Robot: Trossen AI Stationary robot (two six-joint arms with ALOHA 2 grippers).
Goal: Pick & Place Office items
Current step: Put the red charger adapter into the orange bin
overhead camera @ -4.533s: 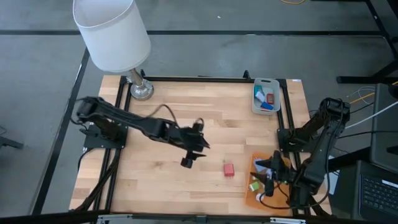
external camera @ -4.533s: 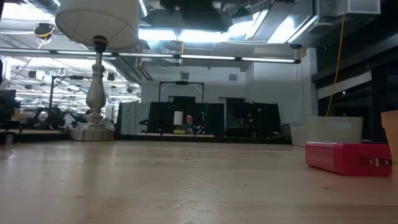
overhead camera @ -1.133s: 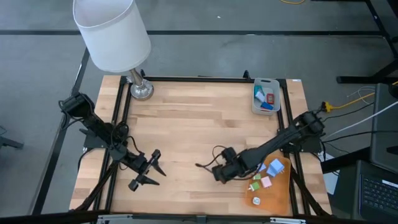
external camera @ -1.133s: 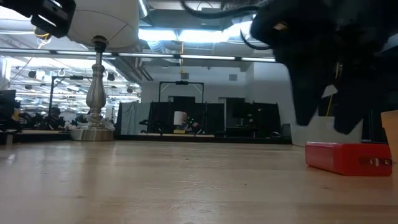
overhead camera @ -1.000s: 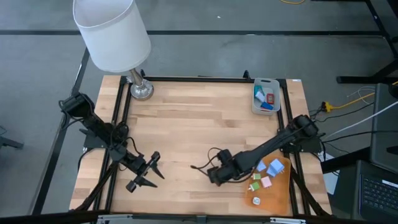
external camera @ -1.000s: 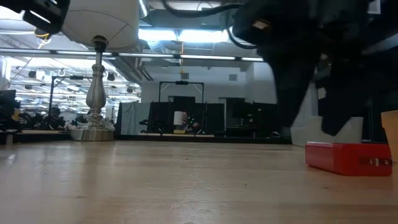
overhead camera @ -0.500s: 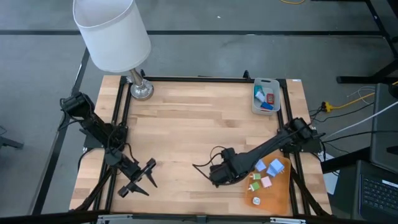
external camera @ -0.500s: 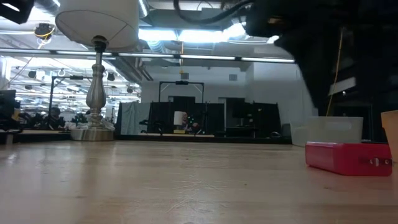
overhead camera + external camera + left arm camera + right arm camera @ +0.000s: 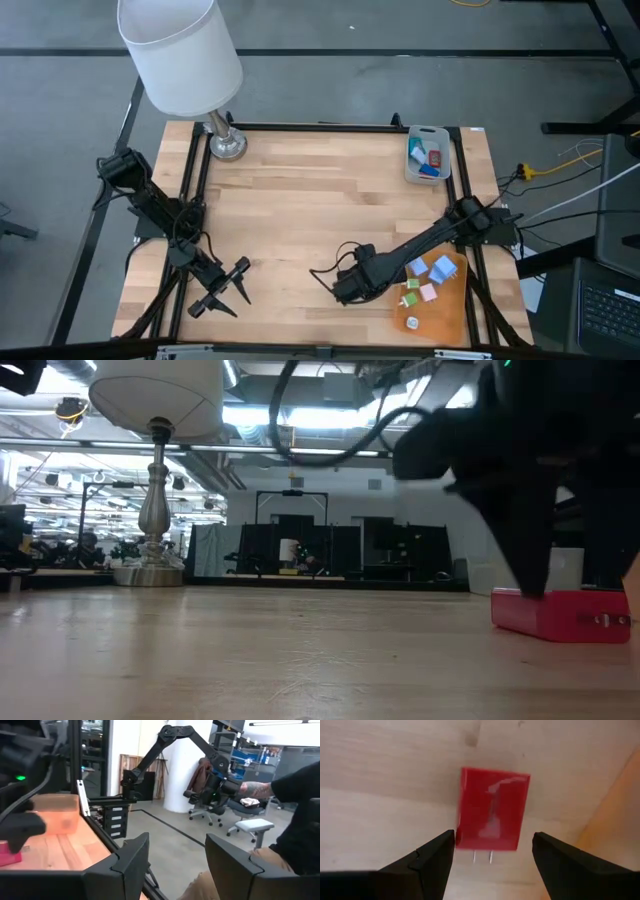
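Note:
A red block with two small metal pins (image 9: 492,807) lies flat on the wooden table, also seen in the low view (image 9: 560,614). My right gripper (image 9: 492,865) is open and points down over it, one finger on each side of the block, with a gap showing only at the right one. In the high view this gripper (image 9: 347,288) hides the block. My left gripper (image 9: 225,290) is open and waits over the table's near left part. Small light blue, pink and green pieces (image 9: 428,285) lie on the orange sheet (image 9: 447,310).
A grey tray (image 9: 428,140) at the far right holds blue and red pieces. A lamp stands on its base (image 9: 228,145) at the far left corner, its shade (image 9: 180,50) over the edge. A black frame rail (image 9: 300,127) borders the table. A seated person (image 9: 300,820) shows beyond the table.
My right gripper has come down over the red block and drifted a little toward the table's middle; its fingers now reach the block's level. My left gripper has moved toward the near left corner. The block has stayed in place.

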